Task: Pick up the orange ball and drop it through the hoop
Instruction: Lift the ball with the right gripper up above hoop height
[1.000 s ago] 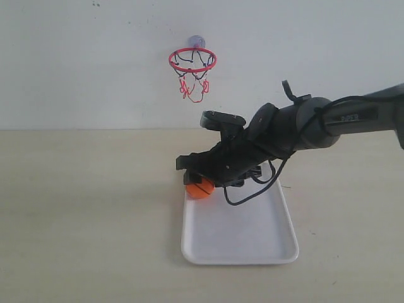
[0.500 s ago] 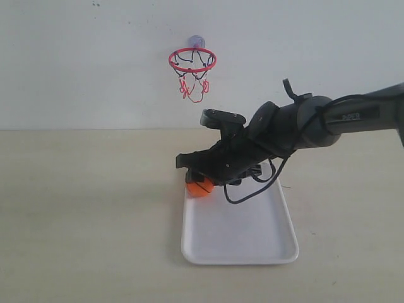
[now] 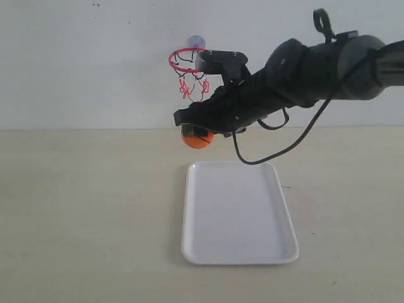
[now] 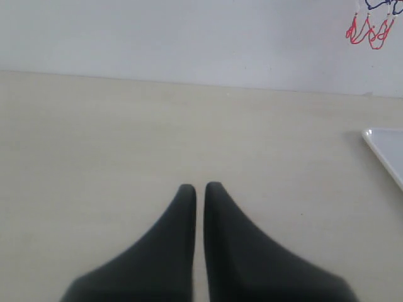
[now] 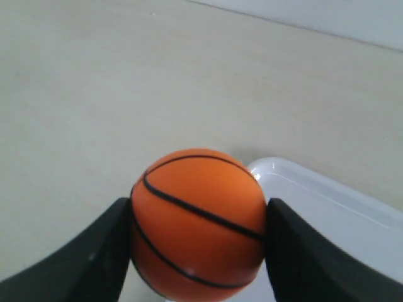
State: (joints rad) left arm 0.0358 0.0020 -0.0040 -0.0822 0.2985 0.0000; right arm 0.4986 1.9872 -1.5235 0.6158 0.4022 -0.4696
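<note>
The pale, matte table (image 3: 88, 208) ran smooth and beige toward the wall. On it lay a glossy white tray (image 3: 238, 257), a rounded rectangle with a low raised rim, its long axis running from near to far in the exterior view.

The left gripper (image 4: 199, 187) hung low over bare tabletop. Its two dark, tapering fingers were drawn together with only a thin slit between them, and they gripped nothing.

Past the tray's far left corner, the right gripper (image 3: 196, 130) was clamped on the orange ball (image 3: 199, 141), holding it in the air clear of the tray and table. In the right wrist view the black matte fingers (image 5: 94, 258) pressed the ball's two opposite sides. The ball was a smooth sphere with thin black seam lines, so it had no long axis; the seams crossed its face on a slant.

Farthest back, on the plain white wall (image 3: 76, 63), the hoop (image 3: 188, 69) hung from a clear bluish suction cup (image 3: 196, 41). Its thin red ring lay level and opened upward, and the black-and-red string net drooped below. The ball sat lower than the ring; its distance from the wall could not be judged.
</note>
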